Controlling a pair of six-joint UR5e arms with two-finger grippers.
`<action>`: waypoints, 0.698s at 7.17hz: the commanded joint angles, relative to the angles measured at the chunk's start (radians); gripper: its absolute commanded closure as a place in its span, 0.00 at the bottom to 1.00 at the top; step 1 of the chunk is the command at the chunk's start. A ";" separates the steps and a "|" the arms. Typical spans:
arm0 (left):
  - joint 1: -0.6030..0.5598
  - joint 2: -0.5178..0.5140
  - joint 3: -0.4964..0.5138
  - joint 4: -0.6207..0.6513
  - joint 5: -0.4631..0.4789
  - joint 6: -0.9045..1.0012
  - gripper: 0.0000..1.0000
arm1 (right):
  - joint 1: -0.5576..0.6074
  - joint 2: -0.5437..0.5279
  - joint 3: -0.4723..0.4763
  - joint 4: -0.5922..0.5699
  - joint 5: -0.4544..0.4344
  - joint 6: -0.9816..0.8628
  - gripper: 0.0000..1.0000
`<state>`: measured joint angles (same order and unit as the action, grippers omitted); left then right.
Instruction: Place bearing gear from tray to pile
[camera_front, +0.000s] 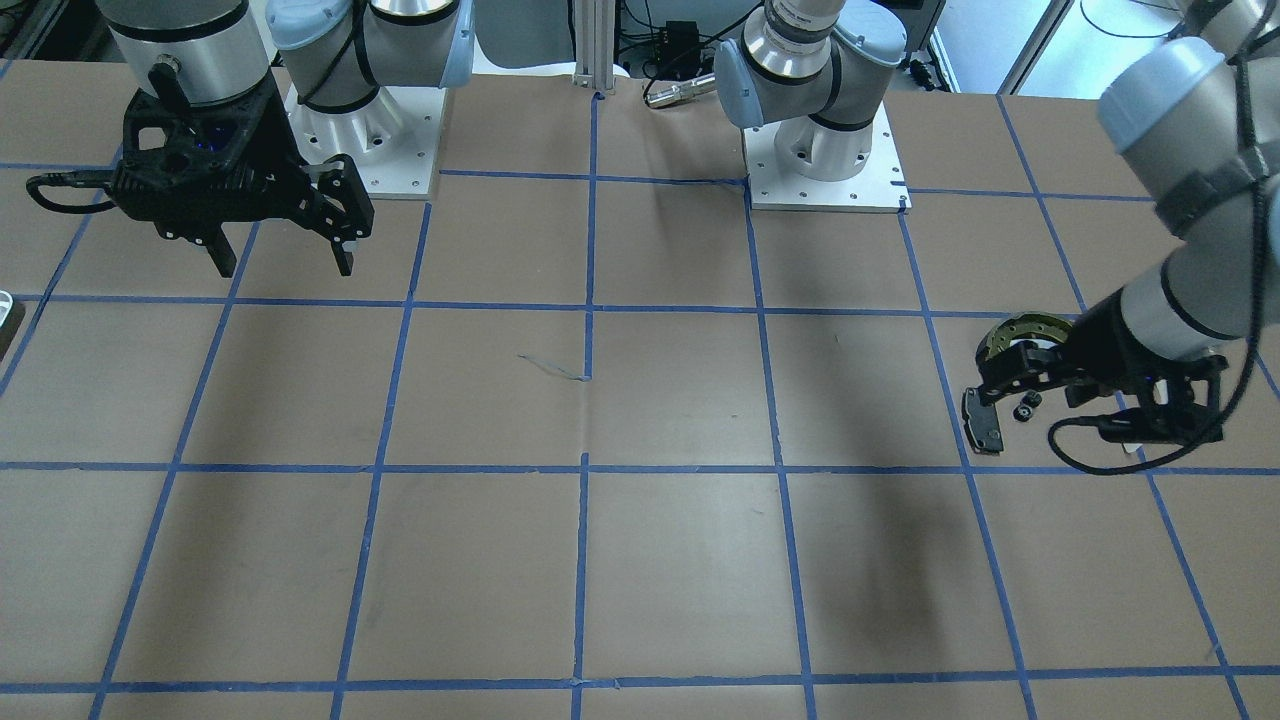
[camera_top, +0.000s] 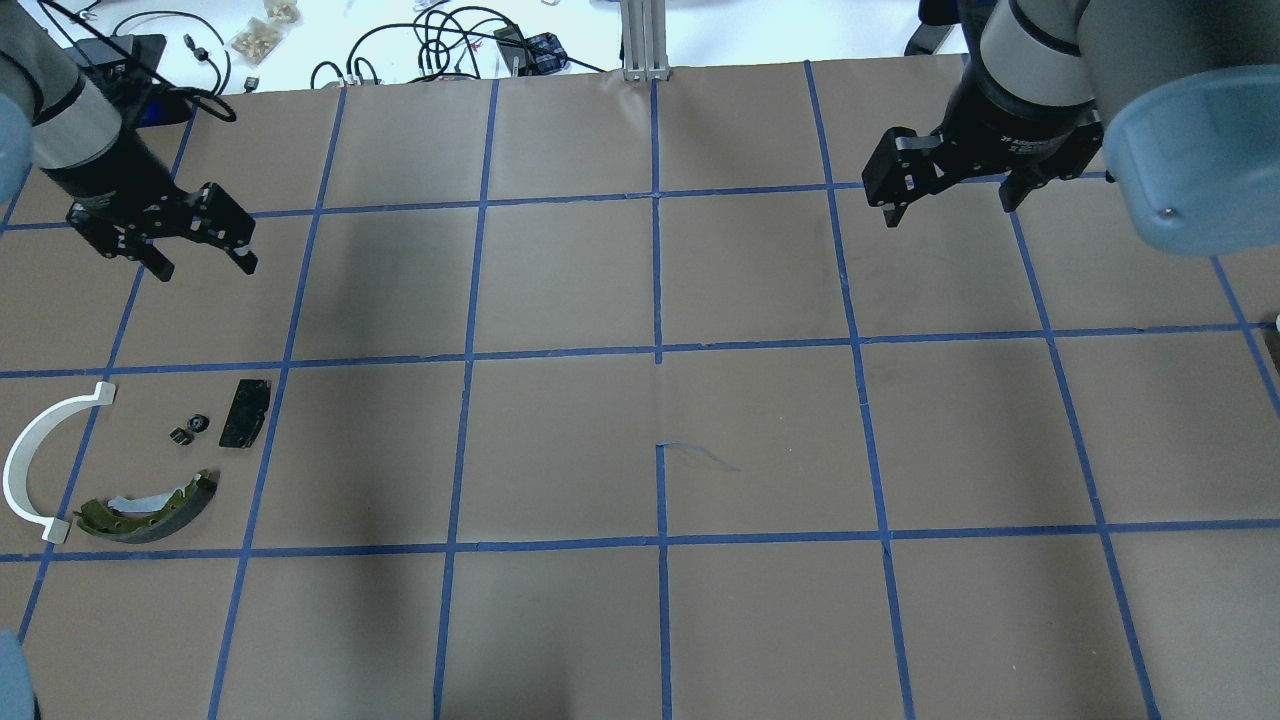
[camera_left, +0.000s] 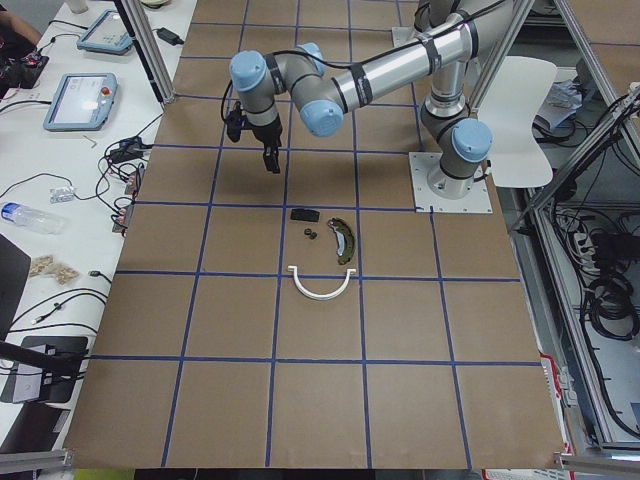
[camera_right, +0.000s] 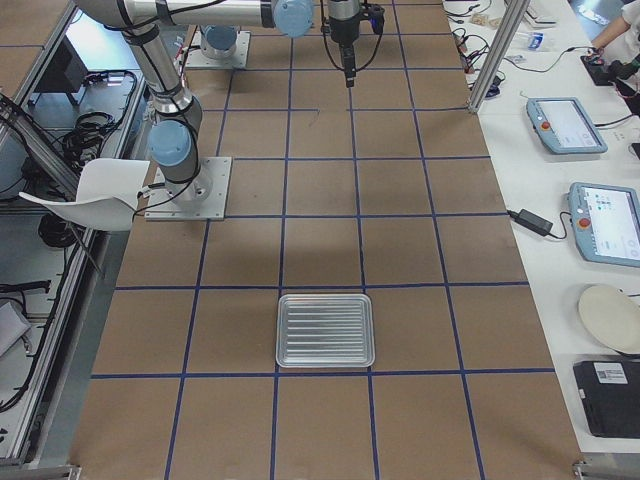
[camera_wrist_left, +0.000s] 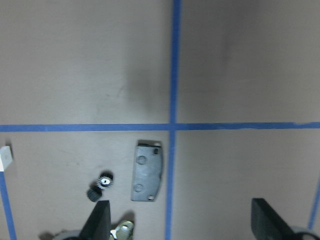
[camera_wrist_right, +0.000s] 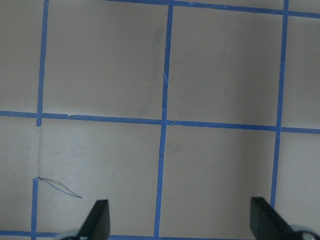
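Observation:
The bearing gear (camera_top: 199, 423) lies on the table in the pile, beside the flat black pad (camera_top: 245, 412), with a second tiny black piece touching it. In the left wrist view the gear (camera_wrist_left: 105, 180) shows its silvery centre left of the pad (camera_wrist_left: 147, 170). The olive-gold brake shoe (camera_top: 150, 505) and the white arc (camera_top: 35, 460) lie close by. My left gripper (camera_top: 205, 268) is open and empty, raised, on the far side of the pile. My right gripper (camera_top: 950, 210) is open and empty over bare table. The tray (camera_right: 325, 330) is a ribbed silver pan holding nothing.
The table is brown paper with a blue tape grid. The tray stands at the table's right end, only a sliver of it (camera_front: 8, 315) showing in the front view. Cables and small parts lie beyond the table's far edge (camera_top: 450, 45).

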<state>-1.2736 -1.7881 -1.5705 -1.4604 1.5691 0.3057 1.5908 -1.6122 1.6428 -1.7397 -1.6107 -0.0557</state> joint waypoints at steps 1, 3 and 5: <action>-0.191 0.103 -0.022 -0.027 -0.006 -0.110 0.00 | -0.002 0.000 0.000 -0.003 0.000 0.000 0.00; -0.237 0.200 -0.028 -0.113 -0.037 -0.161 0.00 | -0.005 0.000 -0.001 -0.003 0.000 -0.001 0.00; -0.237 0.268 -0.037 -0.166 -0.031 -0.158 0.00 | -0.011 0.000 0.000 -0.003 0.002 -0.001 0.00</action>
<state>-1.5070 -1.5615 -1.5979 -1.5977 1.5341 0.1478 1.5830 -1.6122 1.6425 -1.7429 -1.6103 -0.0567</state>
